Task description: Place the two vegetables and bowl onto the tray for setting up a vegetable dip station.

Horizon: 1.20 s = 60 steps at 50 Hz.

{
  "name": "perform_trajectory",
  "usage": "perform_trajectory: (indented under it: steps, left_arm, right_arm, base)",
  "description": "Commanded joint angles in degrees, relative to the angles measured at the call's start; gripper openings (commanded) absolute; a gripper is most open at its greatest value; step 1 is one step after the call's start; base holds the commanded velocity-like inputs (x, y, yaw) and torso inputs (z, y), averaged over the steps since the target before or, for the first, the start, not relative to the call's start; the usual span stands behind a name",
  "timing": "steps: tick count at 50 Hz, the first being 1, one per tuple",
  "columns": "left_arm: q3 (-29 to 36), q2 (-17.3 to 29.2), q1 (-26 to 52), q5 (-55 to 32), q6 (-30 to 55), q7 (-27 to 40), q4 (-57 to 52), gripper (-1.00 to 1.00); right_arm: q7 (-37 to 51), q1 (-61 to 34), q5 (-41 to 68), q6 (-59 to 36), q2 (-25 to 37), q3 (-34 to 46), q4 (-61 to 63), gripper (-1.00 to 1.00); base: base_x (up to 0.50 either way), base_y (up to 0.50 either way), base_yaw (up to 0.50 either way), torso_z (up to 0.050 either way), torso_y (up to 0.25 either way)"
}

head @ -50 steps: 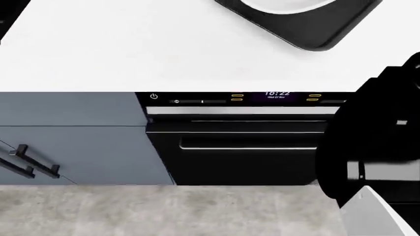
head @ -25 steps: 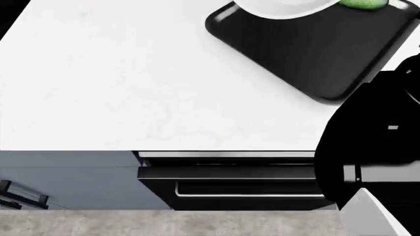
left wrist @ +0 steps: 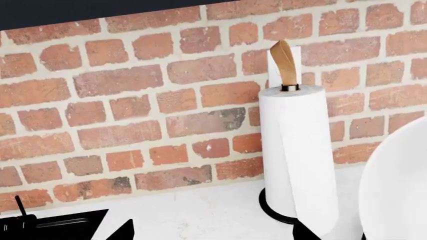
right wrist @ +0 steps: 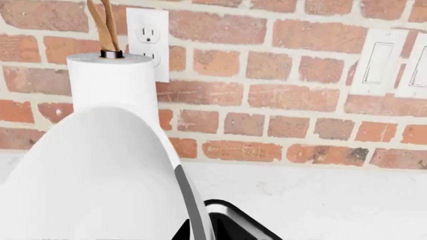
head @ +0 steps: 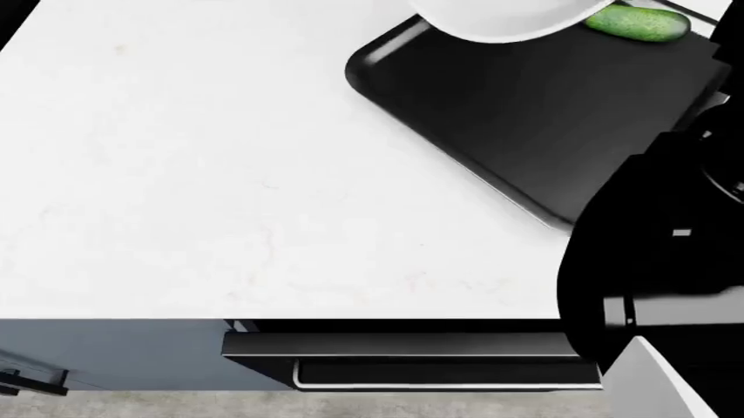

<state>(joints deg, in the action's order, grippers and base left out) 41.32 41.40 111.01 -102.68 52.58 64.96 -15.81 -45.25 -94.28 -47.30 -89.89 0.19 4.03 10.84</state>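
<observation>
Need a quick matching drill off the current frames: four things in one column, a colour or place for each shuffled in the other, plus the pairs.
Things:
1. cucumber
2. tray
3. paper-towel roll
4. bowl

Descriptions:
A. glossy black, on the white counter
B. upright by the brick wall
C. green, at the tray's far end
D. white, cut off by the head view's top edge

Pairs: 1-C, 2-A, 3-B, 4-D

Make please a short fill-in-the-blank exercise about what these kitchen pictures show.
1. The green cucumber lies on the black ____.
2. The paper-towel roll stands before a wall of ____.
3. The bowl has the colour ____.
4. Above the roll in the right wrist view is an electrical ____.

Missing words: tray; brick; white; outlet
</observation>
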Motion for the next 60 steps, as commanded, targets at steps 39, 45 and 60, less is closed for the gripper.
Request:
perform_trajectory:
  steps: [39,45,60]
  left_arm:
    - [0.4,0.1,-0.3,0.3,0.1,0.1,0.0,1.00]
    - [0.4,0.0,-0.2,0.2,0.1,0.2,0.1,1.00]
    - [0.5,0.0,-0.5,0.6,0.0,0.0,0.2,1.00]
  right_arm:
    - [-36.8,5.8,-37.5,0.6,0.3,-2.6,-10.2,-1.00]
    - [-37.5,7.0,-38.7,1.2,0.7,-3.7,-10.5,-1.00]
    - [-38.4,6.7,-40.2,1.7,0.9,-5.7,-11.1,-1.00]
  base:
    - [0.00,0.00,0.00,0.000,0.001]
    - [0.00,0.00,0.00,0.000,0.000]
    - [0.00,0.00,0.00,0.000,0.001]
